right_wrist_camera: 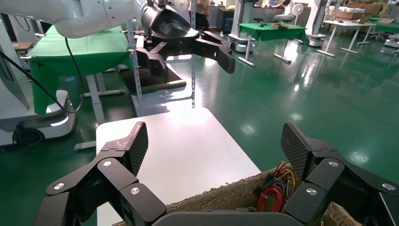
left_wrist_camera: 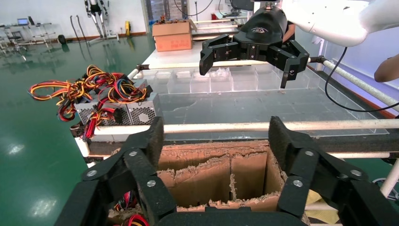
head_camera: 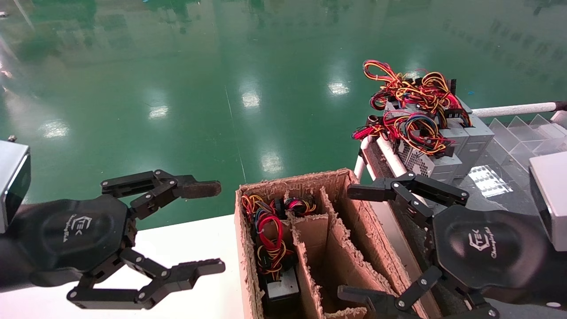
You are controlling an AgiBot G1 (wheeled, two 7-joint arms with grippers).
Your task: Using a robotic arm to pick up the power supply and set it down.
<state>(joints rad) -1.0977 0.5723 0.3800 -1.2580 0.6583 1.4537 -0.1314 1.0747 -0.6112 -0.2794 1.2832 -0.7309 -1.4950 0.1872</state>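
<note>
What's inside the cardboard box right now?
The cardboard box has dividers. Its left compartment holds a power supply under red, yellow and black wires. A small back compartment also holds wires. The others look empty, though the right hand hides part of them.

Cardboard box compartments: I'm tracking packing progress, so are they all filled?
No. The cardboard box has only its left compartment and a small back one filled, with a power supply and wires; the middle and right compartments look empty.

A: The power supply [head_camera: 443, 153], right of centre in the head view?
B: Light grey with a perforated face, trailing red, yellow, black and blue wires [head_camera: 409, 95].
A: And lower centre?
B: Brown cardboard box [head_camera: 330, 230]; left of it, a white table [head_camera: 186, 241]. Glossy green floor [head_camera: 221, 66] above.
</note>
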